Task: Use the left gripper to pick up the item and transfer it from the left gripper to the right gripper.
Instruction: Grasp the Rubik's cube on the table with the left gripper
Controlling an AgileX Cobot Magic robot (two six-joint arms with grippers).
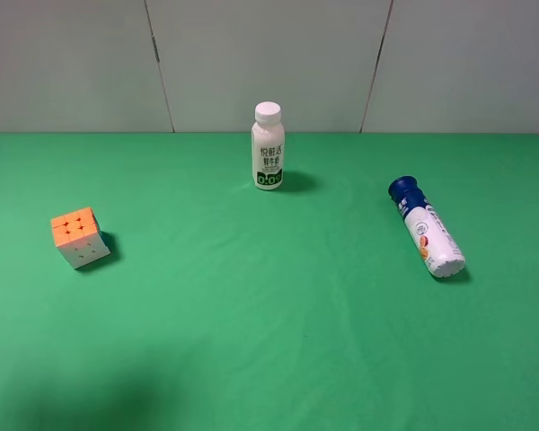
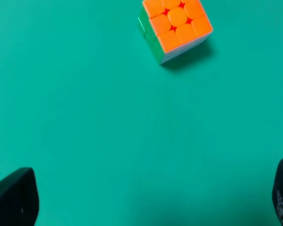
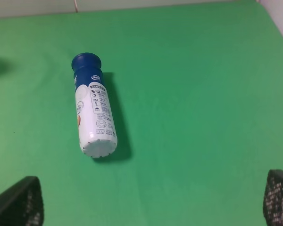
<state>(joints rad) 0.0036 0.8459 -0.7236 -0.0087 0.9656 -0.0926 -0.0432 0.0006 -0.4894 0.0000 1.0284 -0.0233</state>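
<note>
The puzzle cube [image 1: 77,237] lies tilted on the green cloth at the left, orange face up, pale faces toward the camera. In the left wrist view the cube [image 2: 175,26] shows its orange face and a green side. It lies well ahead of my left gripper [image 2: 148,207], which is open and empty, with only its two black fingertips [image 2: 14,200] showing. My right gripper [image 3: 148,200] is open and empty too, its fingertips [image 3: 20,201] wide apart. Neither arm shows in the exterior high view.
A white drink bottle [image 1: 268,146] stands upright at the back centre. A blue-capped white tube [image 1: 427,227] lies on its side at the right; it also lies ahead of the right gripper in the right wrist view [image 3: 93,110]. A grey wall runs behind the green cloth [image 1: 278,305].
</note>
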